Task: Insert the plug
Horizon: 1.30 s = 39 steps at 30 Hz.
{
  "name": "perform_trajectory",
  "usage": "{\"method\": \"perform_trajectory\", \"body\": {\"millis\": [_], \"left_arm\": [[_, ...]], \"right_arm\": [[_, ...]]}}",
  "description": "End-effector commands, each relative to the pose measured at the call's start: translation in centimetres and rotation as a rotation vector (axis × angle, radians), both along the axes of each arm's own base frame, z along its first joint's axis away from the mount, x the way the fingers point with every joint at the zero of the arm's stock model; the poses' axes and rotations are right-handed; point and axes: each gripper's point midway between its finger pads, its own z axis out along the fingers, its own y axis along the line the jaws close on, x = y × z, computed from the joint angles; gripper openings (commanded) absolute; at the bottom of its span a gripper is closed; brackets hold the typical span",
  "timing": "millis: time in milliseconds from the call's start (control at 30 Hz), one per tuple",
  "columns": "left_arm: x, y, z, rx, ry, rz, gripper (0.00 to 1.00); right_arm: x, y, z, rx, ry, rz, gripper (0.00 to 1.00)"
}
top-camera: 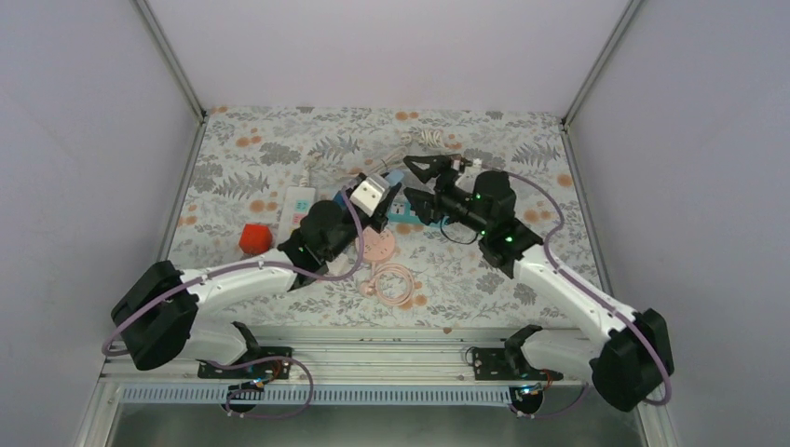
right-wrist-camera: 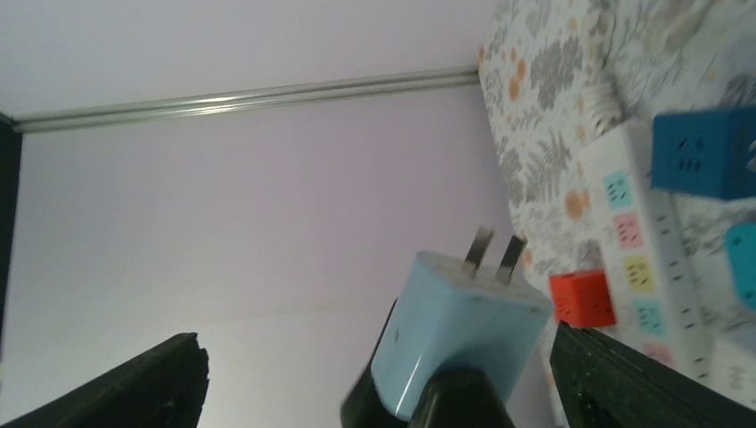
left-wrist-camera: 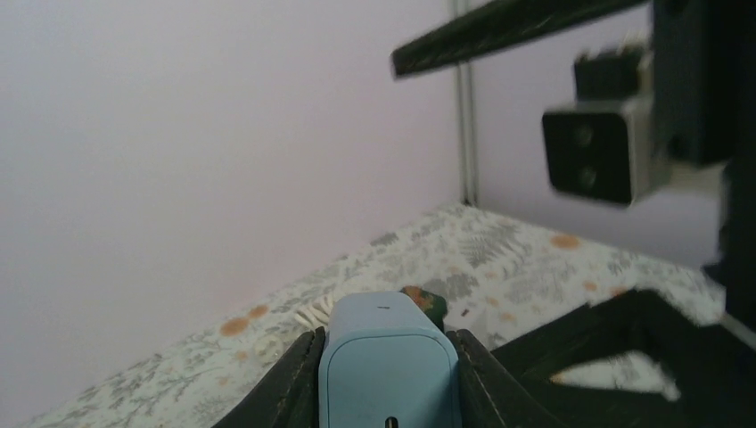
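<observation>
The plug (left-wrist-camera: 388,366) is a light blue charger block with two metal prongs (right-wrist-camera: 495,252). My left gripper (left-wrist-camera: 385,337) is shut on it, one black finger pressed to each side, holding it up above the table. In the top view the plug (top-camera: 396,177) sits between the two grippers. My right gripper (right-wrist-camera: 376,343) is open, its fingers (right-wrist-camera: 624,374) standing wide on either side of the plug without touching it. The white power strip (right-wrist-camera: 637,259) with coloured sockets lies on the floral cloth, to the left of the left gripper (top-camera: 389,188) in the top view.
A red cube (top-camera: 255,238) lies left of the power strip (top-camera: 296,203). A blue cube (right-wrist-camera: 704,152) sits to the right of the strip. A pink coiled cable (top-camera: 393,281) and a pink disc (top-camera: 377,247) lie in front. A teal piece (top-camera: 405,219) lies under the grippers. Grey walls close three sides.
</observation>
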Motion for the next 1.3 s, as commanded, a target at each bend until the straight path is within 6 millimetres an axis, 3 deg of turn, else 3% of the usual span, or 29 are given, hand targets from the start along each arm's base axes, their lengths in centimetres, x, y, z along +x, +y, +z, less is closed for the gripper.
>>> {"method": "perform_trajectory", "body": {"millis": [0, 133, 267, 533, 767, 900, 1133, 1267], "left_arm": [[-0.9, -2.0, -1.4, 0.228, 0.072, -0.241, 0.07], [-1.5, -2.3, -3.7, 0.39, 0.156, -0.434, 0.09], [-2.0, -2.5, -3.8, 0.486, 0.119, -0.548, 0.12], [1.1, -2.9, -5.6, 0.793, 0.06, -0.554, 0.12], [3.6, -2.0, -8.2, 1.032, -0.051, -0.522, 0.06], [4.4, -2.6, -10.5, 1.074, 0.003, -0.599, 0.05], [8.5, -3.7, -12.6, 1.019, 0.147, -0.645, 0.08], [8.7, -3.5, -15.0, 1.037, 0.202, -0.721, 0.08]], "right_arm": [[-0.1, -4.0, -1.3, -0.236, -0.159, -0.1, 1.0], [-0.5, -7.2, -2.0, -0.475, -0.336, -0.099, 1.0], [0.0, -10.7, -2.7, -0.696, -0.398, -0.126, 1.0], [0.6, -15.5, -5.0, -0.844, -0.386, -0.174, 1.0], [0.5, -16.0, -6.2, -0.85, -0.398, -0.134, 1.0], [0.7, -16.5, -7.7, -0.867, -0.357, -0.132, 1.0], [1.3, -19.0, -12.7, -1.026, -0.213, -0.152, 1.0], [1.3, -18.4, -14.2, -1.007, -0.182, -0.104, 1.0]]}}
